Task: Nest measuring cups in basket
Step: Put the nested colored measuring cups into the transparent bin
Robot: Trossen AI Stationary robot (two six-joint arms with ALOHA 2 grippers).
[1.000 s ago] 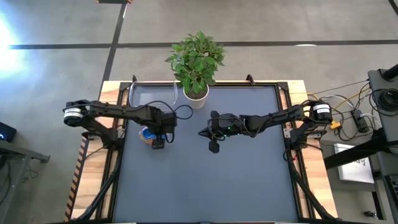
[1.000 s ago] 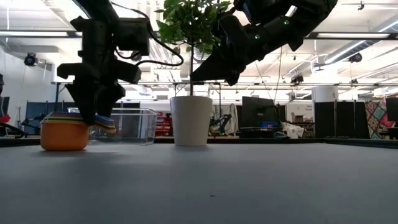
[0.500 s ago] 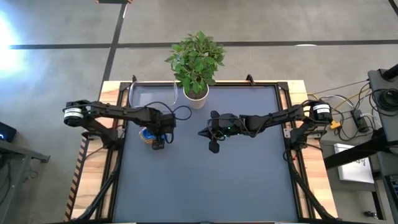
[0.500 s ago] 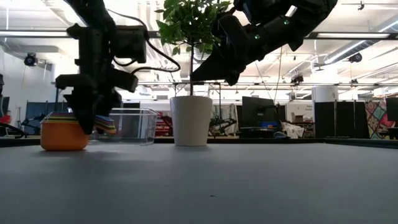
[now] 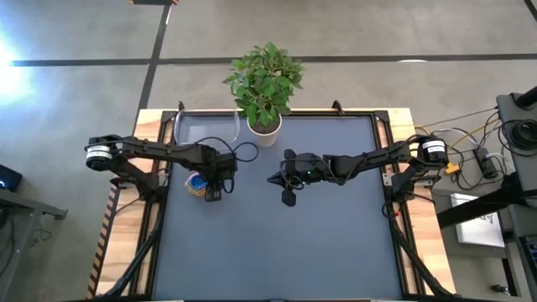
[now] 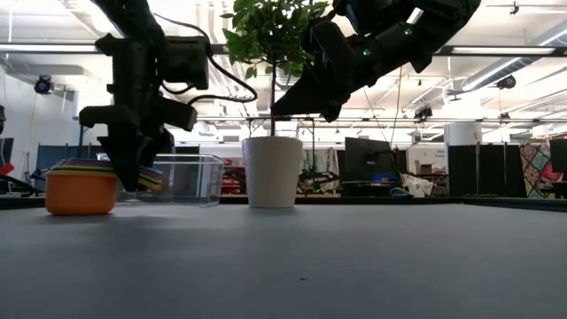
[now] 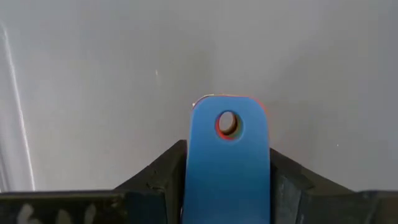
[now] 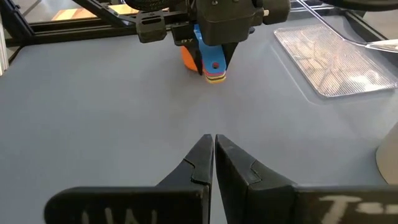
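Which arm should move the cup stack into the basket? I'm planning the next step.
Left. Its hand is already shut on the handles of the stacked cups, with the basket just beyond. The right hand hangs shut and empty over mid-table, farther from both.

Bare table in front; plant pot beside basket.
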